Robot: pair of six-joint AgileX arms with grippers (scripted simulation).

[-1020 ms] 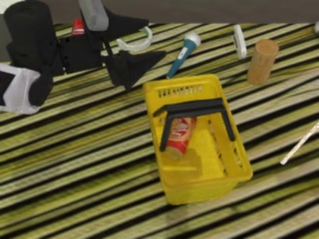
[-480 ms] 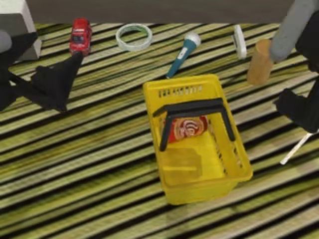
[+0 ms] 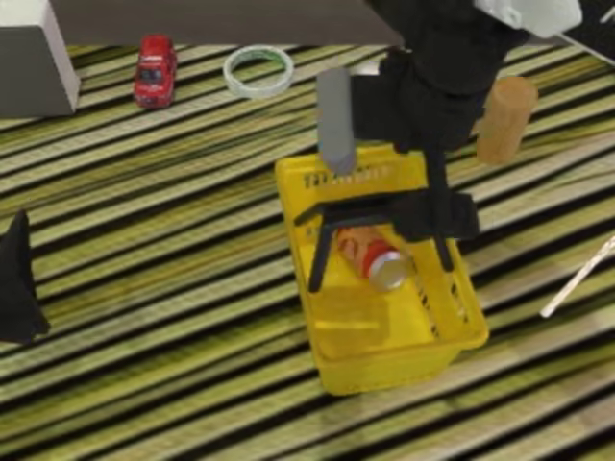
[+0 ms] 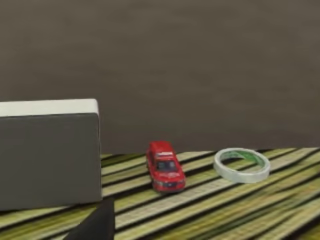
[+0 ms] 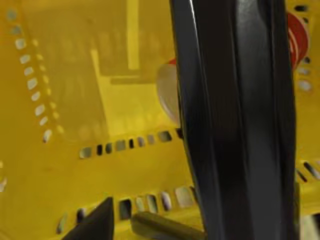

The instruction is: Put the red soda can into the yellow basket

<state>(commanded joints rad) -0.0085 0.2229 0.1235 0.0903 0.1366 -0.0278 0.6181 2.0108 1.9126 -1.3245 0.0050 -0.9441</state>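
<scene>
The red soda can (image 3: 373, 257) is seen lying inside the yellow basket (image 3: 384, 355), under its handle (image 3: 370, 207). The right tool (image 3: 437, 216) is hung above the handle; its opening cannot be told. The left tool (image 3: 17, 283) is parked at the bench's left edge.

Red soda can lying inside the yellow slotted plastic basket (image 3: 384, 336), with the right arm over it.

The small red metal can (image 3: 373, 257) is seen on its side beneath the black folding handle (image 3: 370, 206), silver top showing. The right gripper (image 3: 437, 216) is positioned at the handle; a dark part of the left arm (image 3: 17, 283) is seen at the table's left edge.
</scene>
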